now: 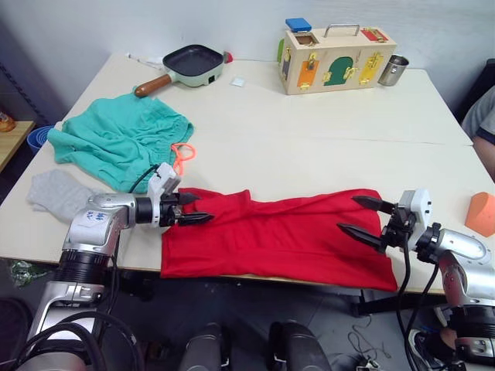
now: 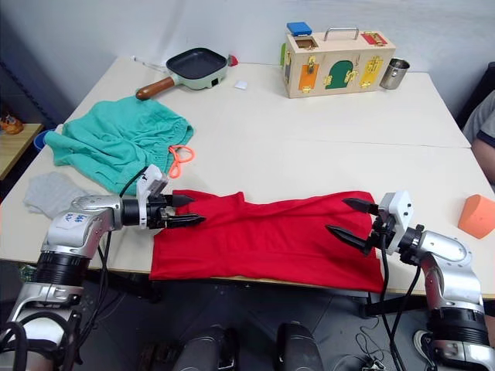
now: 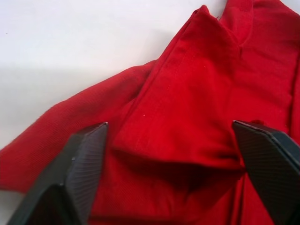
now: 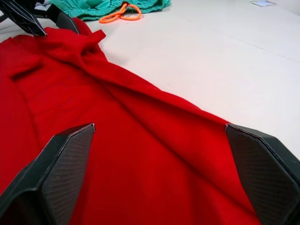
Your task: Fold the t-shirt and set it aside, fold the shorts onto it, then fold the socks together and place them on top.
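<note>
Left eye view: the t-shirt (image 1: 278,236) lies folded lengthwise along the table's (image 1: 325,147) near edge. My left gripper (image 1: 195,209) at its nine o'clock end and my right gripper (image 1: 362,216) at three o'clock both hover, fingers apart.

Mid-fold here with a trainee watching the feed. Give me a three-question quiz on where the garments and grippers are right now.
1. True or false: the shorts already lie on the t-shirt.
2. Which garment lies nearest the table's left front corner? A) the socks B) the shorts C) the t-shirt
3. Fill in: the left gripper and the right gripper are both ____, one at each end of the t-shirt.

Key
1. False; the shorts lie apart, behind its left end.
2. A
3. open
</note>
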Robot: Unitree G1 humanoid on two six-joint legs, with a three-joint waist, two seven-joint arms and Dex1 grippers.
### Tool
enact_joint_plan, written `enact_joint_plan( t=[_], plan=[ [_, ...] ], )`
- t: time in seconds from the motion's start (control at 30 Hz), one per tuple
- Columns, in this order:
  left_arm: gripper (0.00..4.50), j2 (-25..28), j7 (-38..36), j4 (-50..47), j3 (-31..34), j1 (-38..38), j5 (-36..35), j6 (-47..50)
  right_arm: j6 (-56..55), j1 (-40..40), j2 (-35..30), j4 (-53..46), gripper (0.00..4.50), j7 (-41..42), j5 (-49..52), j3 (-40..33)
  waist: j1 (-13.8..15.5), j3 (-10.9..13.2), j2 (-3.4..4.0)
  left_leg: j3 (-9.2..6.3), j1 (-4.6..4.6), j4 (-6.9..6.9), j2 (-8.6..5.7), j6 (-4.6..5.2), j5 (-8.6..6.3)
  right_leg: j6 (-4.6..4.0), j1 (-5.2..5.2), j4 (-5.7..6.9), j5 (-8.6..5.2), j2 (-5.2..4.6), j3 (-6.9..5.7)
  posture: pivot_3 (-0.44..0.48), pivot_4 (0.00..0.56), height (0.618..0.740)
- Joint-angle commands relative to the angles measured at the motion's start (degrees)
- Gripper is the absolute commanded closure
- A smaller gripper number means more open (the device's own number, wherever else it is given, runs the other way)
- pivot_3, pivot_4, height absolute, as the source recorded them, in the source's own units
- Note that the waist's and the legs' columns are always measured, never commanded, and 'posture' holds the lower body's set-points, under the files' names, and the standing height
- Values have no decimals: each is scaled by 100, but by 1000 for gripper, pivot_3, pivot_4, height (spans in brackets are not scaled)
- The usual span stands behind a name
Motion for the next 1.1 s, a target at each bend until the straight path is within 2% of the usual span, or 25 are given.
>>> enact_joint_plan(
  t=[0.03, 0.23, 0.37, 0.43, 0.6, 0.73, 0.83, 1.1],
  plan=[
    [1283, -24, 2, -9, -33, -110, 16, -152, -100, -82, 0, -11, 0, -8, 51, -24, 0, 0, 0, 0, 0, 0, 0, 0, 0, 0, 0, 0, 0, 0, 0, 0, 150, 740],
    [3170, 54, -92, 195, -85, -175, 101, -382, -93, -71, -11, -24, 0, -31, 51, -41, 0, 0, 0, 0, 0, 0, 0, 0, 0, 0, 0, -1, 0, 0, 0, 0, 150, 740],
    [4466, 7, -412, 356, -31, -346, 72, -1129, -88, -89, -15, -10, 0, -36, 48, -31, 4, 0, 0, 1, 0, 0, 0, 0, 0, 0, 0, -3, 0, 0, 0, 0, 150, 740],
    [4466, -14, -579, 438, -15, -401, 72, -1505, -88, -100, -17, 1, 0, -34, 46, -26, 8, 0, 0, 1, 0, 1, -1, 0, 0, 0, 0, -6, 0, 0, -1, 0, 150, 740],
    [4466, -55, -954, 833, -35, -535, 319, -3279, -94, -123, -21, 28, 0, -15, 32, -14, 1, 0, 0, 1, 0, 0, -1, -1, -1, 0, 0, -7, 0, -1, -1, 0, 150, 740],
    [4466, 236, -1869, 548, -206, -177, 340, -4496, -98, -127, -33, 39, 0, -12, 28, -25, -16, 0, 0, 3, 0, 0, 0, -2, -2, 0, -1, -9, 0, -1, -1, 0, 150, 740],
    [4466, 444, -2240, 519, -270, 60, 442, -5234, -98, -121, -36, 40, 0, -18, 23, -25, -28, 0, 0, 4, 1, -1, 1, -3, -2, -1, -2, -9, 0, 0, 0, 0, 150, 740],
    [4466, 566, -2014, 1177, -223, 53, 811, -6494, -101, -138, -56, 77, 0, -14, -4, -5, -3, 0, 0, 2, 0, 0, -1, 9, -9, -2, 0, -12, -1, -7, -1, 0, 150, 740]
  ],
)
